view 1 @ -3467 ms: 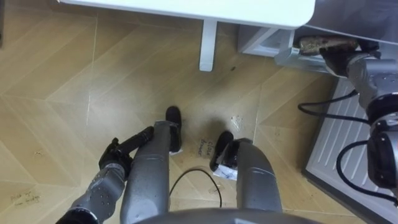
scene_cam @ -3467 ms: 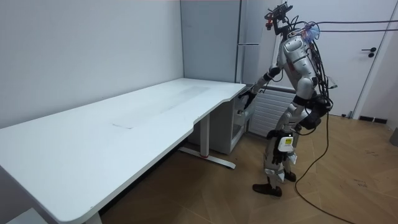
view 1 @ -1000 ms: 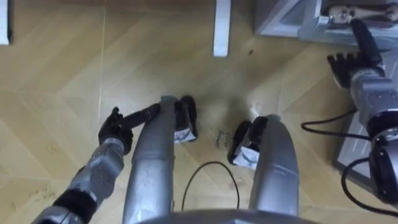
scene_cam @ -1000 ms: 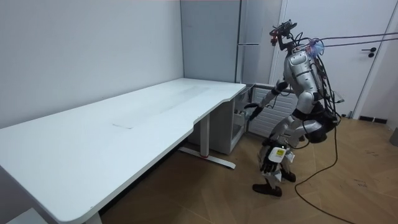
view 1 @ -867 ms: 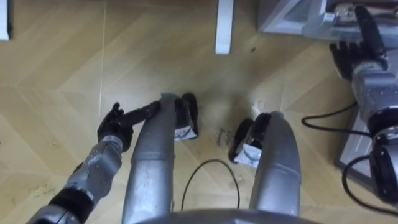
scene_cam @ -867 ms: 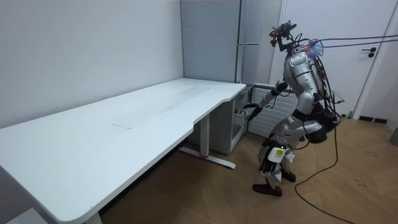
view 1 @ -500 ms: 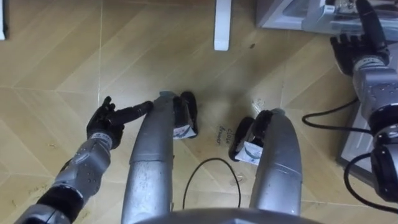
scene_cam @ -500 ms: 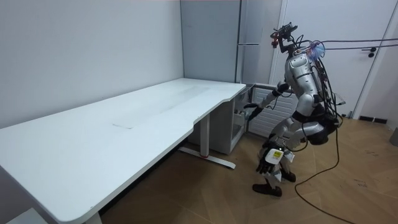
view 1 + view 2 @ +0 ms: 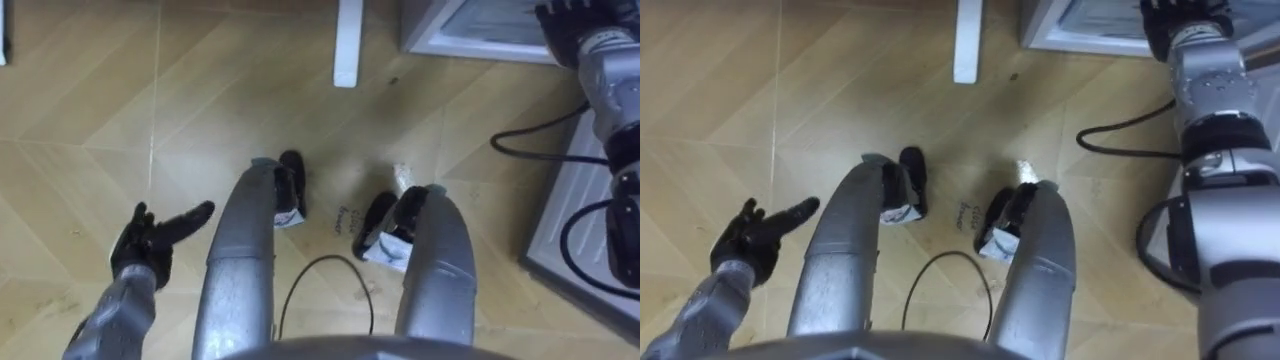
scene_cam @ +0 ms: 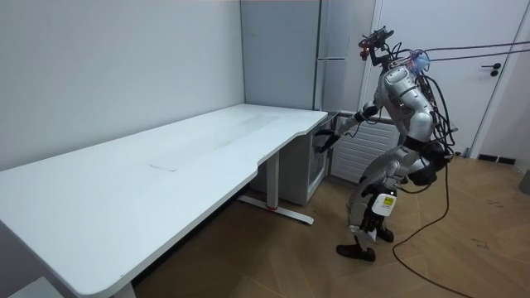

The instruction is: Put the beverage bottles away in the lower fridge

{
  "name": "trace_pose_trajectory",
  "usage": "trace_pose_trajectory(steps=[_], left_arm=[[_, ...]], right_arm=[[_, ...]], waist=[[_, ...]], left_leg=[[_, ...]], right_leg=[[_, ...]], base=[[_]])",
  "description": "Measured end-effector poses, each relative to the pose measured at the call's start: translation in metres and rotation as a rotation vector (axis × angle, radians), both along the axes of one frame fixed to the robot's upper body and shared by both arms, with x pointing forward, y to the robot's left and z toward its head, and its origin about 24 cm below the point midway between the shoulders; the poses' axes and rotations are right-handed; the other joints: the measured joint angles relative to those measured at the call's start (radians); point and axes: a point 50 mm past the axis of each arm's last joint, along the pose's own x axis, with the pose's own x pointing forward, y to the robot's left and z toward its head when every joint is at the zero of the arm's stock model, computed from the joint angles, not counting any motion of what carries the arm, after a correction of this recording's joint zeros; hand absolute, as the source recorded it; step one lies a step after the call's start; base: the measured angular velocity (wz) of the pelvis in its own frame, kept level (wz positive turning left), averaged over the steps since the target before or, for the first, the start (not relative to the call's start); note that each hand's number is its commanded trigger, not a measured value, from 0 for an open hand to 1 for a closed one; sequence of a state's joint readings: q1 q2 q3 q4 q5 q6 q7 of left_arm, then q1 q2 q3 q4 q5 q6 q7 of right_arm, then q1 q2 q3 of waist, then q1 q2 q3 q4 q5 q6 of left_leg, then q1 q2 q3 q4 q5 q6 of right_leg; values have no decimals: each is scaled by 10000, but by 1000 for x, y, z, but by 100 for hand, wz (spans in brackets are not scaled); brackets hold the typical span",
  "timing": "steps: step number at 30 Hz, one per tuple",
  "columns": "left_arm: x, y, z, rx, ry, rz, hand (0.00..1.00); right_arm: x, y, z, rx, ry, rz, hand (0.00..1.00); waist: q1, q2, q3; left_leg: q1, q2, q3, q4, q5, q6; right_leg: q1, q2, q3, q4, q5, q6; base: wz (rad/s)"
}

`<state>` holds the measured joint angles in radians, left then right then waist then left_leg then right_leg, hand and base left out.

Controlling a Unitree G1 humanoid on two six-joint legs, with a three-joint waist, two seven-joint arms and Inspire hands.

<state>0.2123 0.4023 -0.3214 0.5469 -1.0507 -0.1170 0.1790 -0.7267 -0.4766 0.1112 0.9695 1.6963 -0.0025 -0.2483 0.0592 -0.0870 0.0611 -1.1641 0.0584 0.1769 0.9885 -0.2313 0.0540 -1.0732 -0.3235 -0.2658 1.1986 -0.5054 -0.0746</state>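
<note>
The robot crouches by the desk [image 10: 207, 141] corner, its right hand [image 9: 568, 20] at the open lower fridge [image 9: 470, 30] at 1 o'clock; it is not gripping. Its left hand [image 9: 148, 240] hangs at 8 o'clock, fingers spread loose.

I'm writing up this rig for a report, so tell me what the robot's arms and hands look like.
The left hand and right hand are both black. The forearms behind them are grey metallic cylinders. The right arm is made of silver segments with dark bands between them, and black cables loop beside it.
</note>
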Motion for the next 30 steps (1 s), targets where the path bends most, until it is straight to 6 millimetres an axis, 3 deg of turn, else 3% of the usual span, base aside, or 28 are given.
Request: trace_pose_trajectory(steps=[7,9,18,19,21,22,23,24,25,28,30], left_arm=[[-16,1,-4,-142,248,-223,0],[-22,0,-5,-184,390,-213,0],[-26,-3,-7,-371,458,-318,0],[-26,-4,-7,-436,420,-428,0],[-25,-4,-7,-459,387,-463,0],[-26,-4,-7,-464,383,-507,0],[-26,-5,-7,-492,394,-596,0],[-26,-4,-7,-488,361,-676,0],[-26,-4,-7,-466,338,-735,0],[-25,-5,-6,-575,206,-975,0],[-25,-6,-6,-652,102,-1200,0]], right_arm=[[-1,-2,-1,-222,361,-38,0],[-4,-6,-5,-212,563,-218,0],[-10,-20,-10,-281,592,-1081,0],[-12,-23,-10,-272,500,-1278,0],[-12,-26,-9,-312,317,-1528,0],[-13,-28,-8,-320,194,-1681,0],[-13,-30,-7,-268,43,-1798,0],[-15,-32,-7,-199,-82,-1930,0],[-16,-33,-8,-210,-113,-1975,0],[-22,-39,-16,-297,-232,-2099,0],[-28,-45,-23,-425,-201,-2184,0]], waist=[[366,-58,11],[492,-56,11],[1013,44,45],[1094,56,47],[1279,112,50],[1384,111,50],[1397,172,72],[1413,177,68],[1435,180,67],[1612,187,70],[1691,289,94]], left_leg=[[331,-56,-402,-399,333,-182],[445,-180,-575,-620,454,-323],[454,-426,-1026,-1258,1026,-657],[437,-543,-1141,-1404,1102,-777],[360,-566,-1334,-1681,1199,-929],[348,-588,-1403,-1943,1326,-1016],[388,-750,-1635,-2203,1519,-1041],[427,-981,-1891,-2439,1638,-1121],[437,-1049,-1989,-2521,1684,-1177],[540,-1077,-2246,-2805,1738,-1257],[662,-1013,-2292,-2860,1687,-1191]], right_leg=[[636,58,-586,-362,-18,-76],[825,16,-739,-502,-29,-105],[926,-159,-1269,-568,-55,-532],[927,-302,-1445,-595,-47,-581],[970,-412,-1854,-817,10,-663],[1029,-620,-2196,-943,45,-678],[1167,-814,-2568,-1031,72,-697],[1214,-924,-2750,-1099,112,-741],[1227,-943,-2814,-1136,138,-763],[1530,-1068,-3417,-1359,224,-1000],[1805,-1073,-3694,-1542,236,-1035]], base=[[10],[23],[17],[15],[6],[9],[20],[24],[20],[12],[22]])
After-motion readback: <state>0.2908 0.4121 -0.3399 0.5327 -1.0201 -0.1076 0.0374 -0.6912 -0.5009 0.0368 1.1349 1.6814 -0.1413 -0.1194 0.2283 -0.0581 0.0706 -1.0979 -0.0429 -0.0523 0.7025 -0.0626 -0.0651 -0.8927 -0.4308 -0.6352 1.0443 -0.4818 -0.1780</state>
